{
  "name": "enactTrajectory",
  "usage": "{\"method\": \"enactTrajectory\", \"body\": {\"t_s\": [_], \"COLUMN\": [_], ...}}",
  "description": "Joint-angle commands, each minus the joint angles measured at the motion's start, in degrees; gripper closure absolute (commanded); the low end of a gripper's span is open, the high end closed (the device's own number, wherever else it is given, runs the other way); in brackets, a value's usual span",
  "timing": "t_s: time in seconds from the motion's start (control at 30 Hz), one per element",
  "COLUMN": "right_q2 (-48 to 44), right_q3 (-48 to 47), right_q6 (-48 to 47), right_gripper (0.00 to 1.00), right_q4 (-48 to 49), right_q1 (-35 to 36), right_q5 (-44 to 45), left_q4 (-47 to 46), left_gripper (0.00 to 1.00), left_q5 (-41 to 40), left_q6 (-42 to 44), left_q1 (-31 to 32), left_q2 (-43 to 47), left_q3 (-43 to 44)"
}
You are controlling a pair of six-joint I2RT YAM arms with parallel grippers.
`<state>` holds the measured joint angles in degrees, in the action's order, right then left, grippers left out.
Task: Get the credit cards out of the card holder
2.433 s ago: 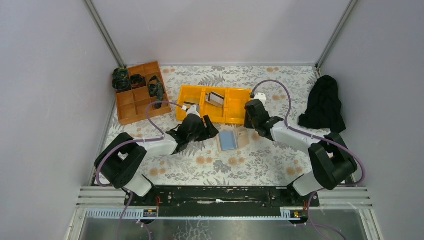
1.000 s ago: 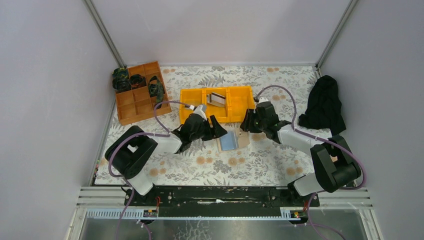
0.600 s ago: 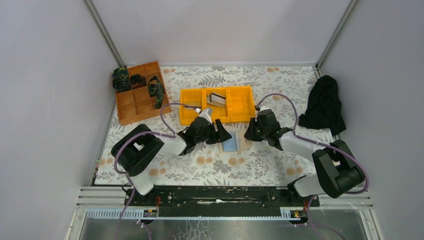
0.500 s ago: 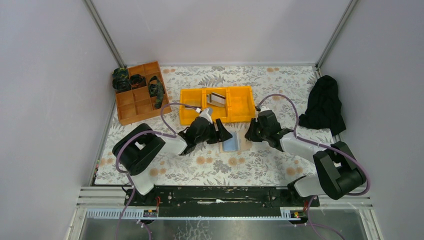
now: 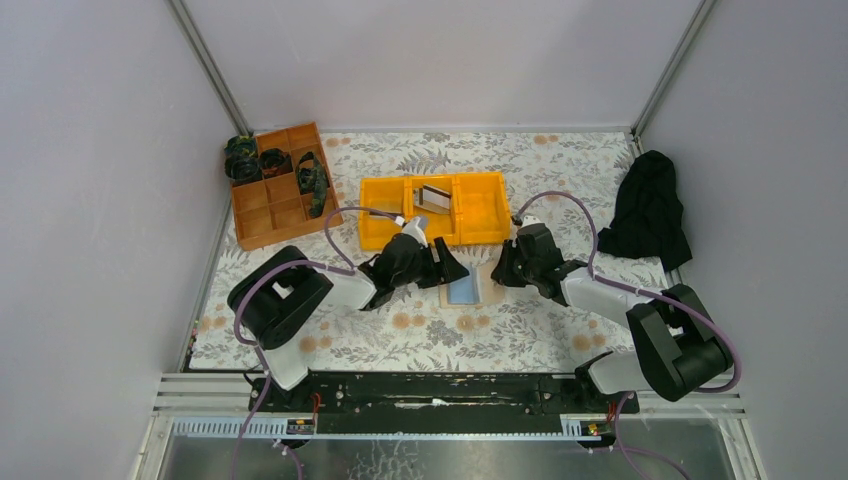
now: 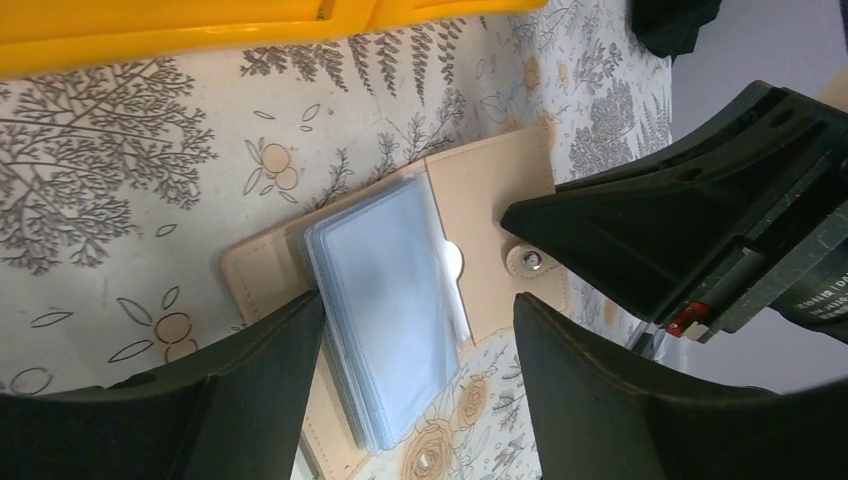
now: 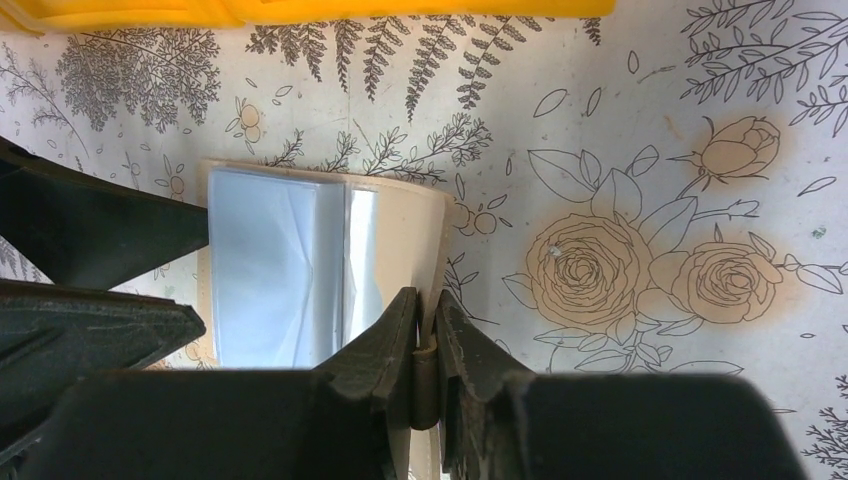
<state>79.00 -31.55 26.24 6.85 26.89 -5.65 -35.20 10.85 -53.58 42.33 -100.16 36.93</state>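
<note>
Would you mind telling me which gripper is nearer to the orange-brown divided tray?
Left. The left gripper, open over the card holder, sits right of the tray; the right gripper, pinching the holder's flap, lies farther right.

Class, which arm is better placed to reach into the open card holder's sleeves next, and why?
Left, probably. The left gripper is open, straddling the blue-grey sleeves of the card holder; the right gripper is shut on its tan flap, holding it.
</note>
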Motion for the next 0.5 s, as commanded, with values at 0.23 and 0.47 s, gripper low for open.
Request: {"method": "enactTrajectory", "body": {"t_s": [0.23,0.47], "right_q2": [1.8,0.9], "right_q3": [0.1,0.1], "right_q6": [0.6,0.6], "right_gripper": [0.83,0.83], "right_q4": [2.6,2.2], "right_q1": [0.5,0.5], "right_q5": [-2.0,-2.1], "left_q4": [-4.2,-4.4], "left_gripper": [0.24,0.25], "left_q5": [5.3,6.3], "left_q6": [-1.7,-1.5], "left_q1": [2.4,3.2], "left_q2": [-0.9,-1.7], "left_q3": [4.7,5.9]}}
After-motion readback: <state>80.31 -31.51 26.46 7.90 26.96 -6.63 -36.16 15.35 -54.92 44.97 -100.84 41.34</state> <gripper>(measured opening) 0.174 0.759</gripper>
